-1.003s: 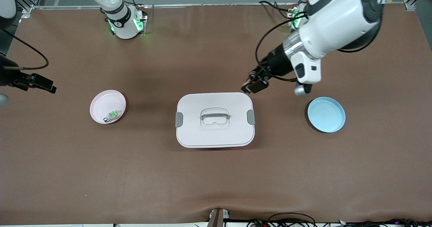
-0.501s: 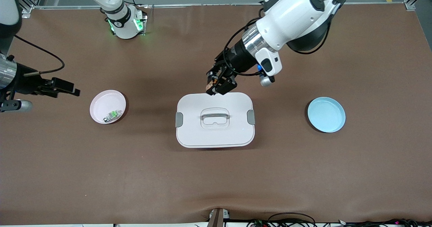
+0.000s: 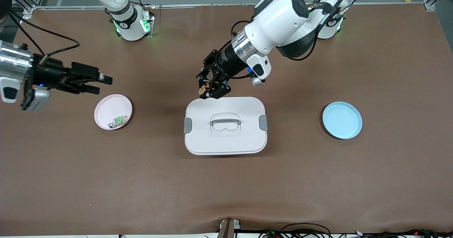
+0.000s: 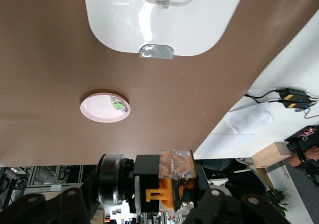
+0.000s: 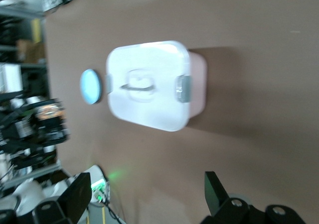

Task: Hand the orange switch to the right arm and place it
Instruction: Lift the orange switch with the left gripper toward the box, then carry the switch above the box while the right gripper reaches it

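Orange switch (image 3: 202, 87) pinched in left gripper (image 3: 208, 89), hanging over the white lidded box's (image 3: 225, 139) rim at about eleven o'clock. Right gripper (image 3: 95, 83), fingers spread, hovers over the pink plate (image 3: 106, 107) at nine o'clock, green-faced part (image 3: 119, 120) in it. Blue plate (image 3: 342, 120) sits at three o'clock.

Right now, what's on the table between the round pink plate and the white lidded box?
Only bare brown tabletop separates the pink plate and white lidded box, per the front view.

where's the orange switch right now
The orange switch is held in the shut left gripper, up in the air just over the edge of the white lidded box nearest the robots' bases, mid-table.
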`<action>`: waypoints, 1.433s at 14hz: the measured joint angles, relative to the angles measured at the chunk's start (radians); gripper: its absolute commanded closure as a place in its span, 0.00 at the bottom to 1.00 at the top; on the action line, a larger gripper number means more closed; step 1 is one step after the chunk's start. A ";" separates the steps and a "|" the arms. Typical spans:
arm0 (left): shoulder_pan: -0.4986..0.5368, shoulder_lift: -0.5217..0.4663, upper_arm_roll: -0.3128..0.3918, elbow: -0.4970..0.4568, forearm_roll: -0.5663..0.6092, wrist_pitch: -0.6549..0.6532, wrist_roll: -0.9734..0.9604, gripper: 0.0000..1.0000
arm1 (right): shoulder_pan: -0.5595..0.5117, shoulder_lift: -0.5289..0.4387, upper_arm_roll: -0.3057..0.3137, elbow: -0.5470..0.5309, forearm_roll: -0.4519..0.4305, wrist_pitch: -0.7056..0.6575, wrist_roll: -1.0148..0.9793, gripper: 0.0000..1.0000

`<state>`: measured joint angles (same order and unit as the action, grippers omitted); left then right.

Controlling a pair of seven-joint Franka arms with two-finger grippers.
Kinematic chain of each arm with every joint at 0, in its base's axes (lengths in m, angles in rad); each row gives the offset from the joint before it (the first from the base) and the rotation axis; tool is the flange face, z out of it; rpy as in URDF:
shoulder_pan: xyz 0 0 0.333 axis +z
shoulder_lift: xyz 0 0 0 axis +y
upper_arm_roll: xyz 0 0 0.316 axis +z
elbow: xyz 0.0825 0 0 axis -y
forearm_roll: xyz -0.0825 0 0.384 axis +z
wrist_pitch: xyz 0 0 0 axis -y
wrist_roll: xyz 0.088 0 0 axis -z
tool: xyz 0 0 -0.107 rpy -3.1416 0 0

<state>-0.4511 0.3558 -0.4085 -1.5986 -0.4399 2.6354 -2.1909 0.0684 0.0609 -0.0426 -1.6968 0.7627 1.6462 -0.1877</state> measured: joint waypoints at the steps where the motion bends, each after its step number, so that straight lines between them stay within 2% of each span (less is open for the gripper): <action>1: -0.011 0.008 0.000 0.000 0.015 0.002 -0.012 0.77 | 0.024 -0.007 0.001 -0.031 0.010 0.025 -0.028 0.00; 6: -0.026 0.030 0.001 0.001 0.094 0.003 -0.014 0.77 | 0.172 -0.010 0.006 -0.084 0.036 0.160 -0.048 0.00; 10: -0.031 0.031 -0.001 0.004 0.159 0.003 -0.014 0.77 | 0.257 -0.011 0.007 -0.150 0.124 0.310 -0.048 0.00; 14: -0.046 0.031 -0.002 0.007 0.165 0.003 -0.014 0.77 | 0.341 -0.011 0.007 -0.199 0.213 0.454 -0.048 0.00; 20: -0.052 0.032 -0.002 0.007 0.165 0.003 -0.014 0.77 | 0.375 -0.011 0.006 -0.206 0.222 0.503 -0.048 0.00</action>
<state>-0.5027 0.3874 -0.4101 -1.5916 -0.2747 2.6382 -2.2046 0.4436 0.0498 -0.0364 -1.9027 0.9851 2.1489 -0.2358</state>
